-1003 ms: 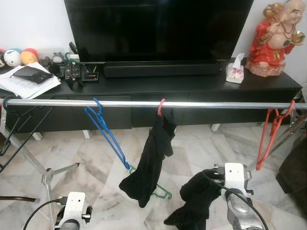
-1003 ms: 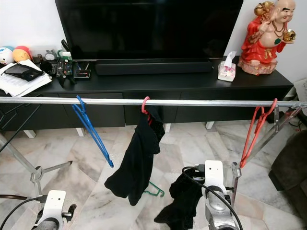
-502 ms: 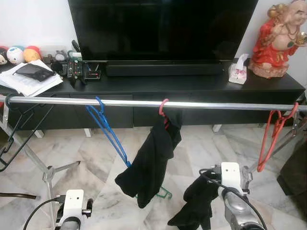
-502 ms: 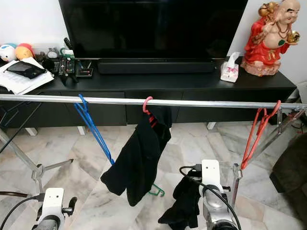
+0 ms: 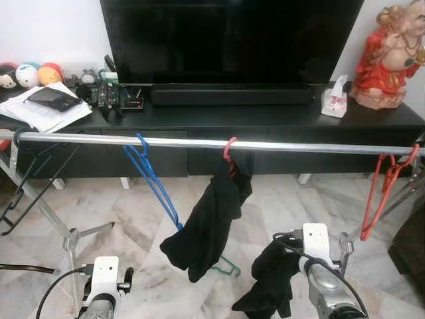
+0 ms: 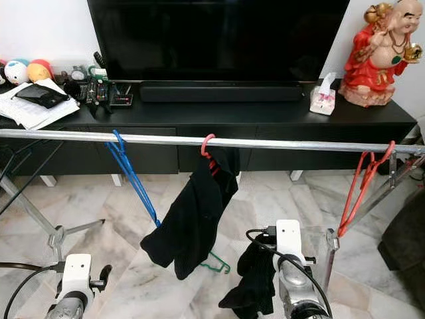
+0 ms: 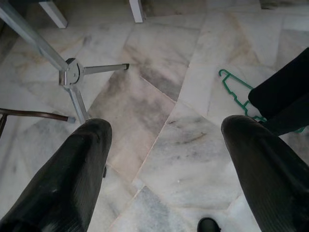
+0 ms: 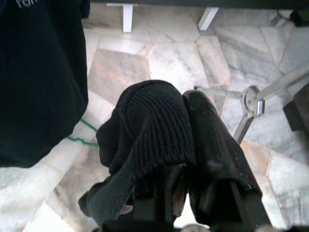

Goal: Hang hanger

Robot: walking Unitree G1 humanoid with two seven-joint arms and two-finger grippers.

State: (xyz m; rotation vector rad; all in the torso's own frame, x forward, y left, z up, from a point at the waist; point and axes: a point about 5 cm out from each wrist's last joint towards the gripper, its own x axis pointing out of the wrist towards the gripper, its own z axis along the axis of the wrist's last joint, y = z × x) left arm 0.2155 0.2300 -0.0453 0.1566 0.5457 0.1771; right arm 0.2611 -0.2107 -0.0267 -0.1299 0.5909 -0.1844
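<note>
Marble floor under rail: green hanger lies down there unhung, rail carries blue hanger, red hanger and one with black garment; right gripper clenched on dark cloth, left gripper spread, empty.

Polished metal rail; glossy plastic blue hanger and red hanger. Matt, soft black garment; coarser ribbed knit cloth pinched in right gripper. Smooth, veined marble floor, faintly shiny; glossy black TV screen.
</note>
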